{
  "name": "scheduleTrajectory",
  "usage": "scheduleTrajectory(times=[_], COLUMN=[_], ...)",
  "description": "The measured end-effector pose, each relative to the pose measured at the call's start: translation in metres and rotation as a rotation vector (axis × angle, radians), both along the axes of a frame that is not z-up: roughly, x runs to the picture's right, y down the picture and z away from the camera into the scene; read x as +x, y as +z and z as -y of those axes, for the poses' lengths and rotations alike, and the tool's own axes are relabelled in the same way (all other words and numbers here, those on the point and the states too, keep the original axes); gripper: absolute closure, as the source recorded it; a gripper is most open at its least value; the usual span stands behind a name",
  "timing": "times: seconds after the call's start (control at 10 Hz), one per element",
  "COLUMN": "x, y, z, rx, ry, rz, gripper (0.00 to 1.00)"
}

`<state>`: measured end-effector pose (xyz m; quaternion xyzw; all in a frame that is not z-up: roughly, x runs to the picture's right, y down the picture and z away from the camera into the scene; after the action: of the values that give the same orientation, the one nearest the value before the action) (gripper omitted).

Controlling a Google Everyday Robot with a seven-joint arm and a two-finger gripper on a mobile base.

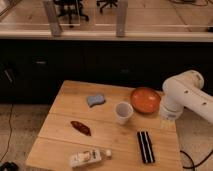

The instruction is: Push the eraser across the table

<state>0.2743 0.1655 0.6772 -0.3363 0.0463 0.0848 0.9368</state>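
Observation:
The eraser (145, 146), a long flat black block with two pale stripes, lies on the light wooden table (65, 102) near its front right corner, pointing front to back. My gripper (166, 121) hangs from the white arm (185, 95) over the table's right edge. It is behind and to the right of the eraser, apart from it, and it holds nothing that I can see.
A white cup (123, 112) stands mid-table, behind and left of the eraser. An orange bowl (145, 99) sits at the back right beside the arm. A blue-grey sponge (95, 100), a reddish-brown oblong (80, 127) and a lying white bottle (89, 157) are on the left half.

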Motion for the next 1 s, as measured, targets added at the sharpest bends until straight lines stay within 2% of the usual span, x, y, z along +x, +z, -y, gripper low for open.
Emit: scheduleTrajectory(times=[0.1,0.4,0.5,1.0], x=[-0.001,-0.002,-0.002,-0.002], y=[0.0,-0.002,-0.003,-0.007], z=[-0.002,-0.012,-0.015,-0.039], rx=[-0.005,-0.028,-0.034,-0.079], ry=[0.005,0.036,0.045,0.092], rz=[-0.002,-0.02,-0.025,-0.051], gripper=[0.63,0.9,0.94,0.95])
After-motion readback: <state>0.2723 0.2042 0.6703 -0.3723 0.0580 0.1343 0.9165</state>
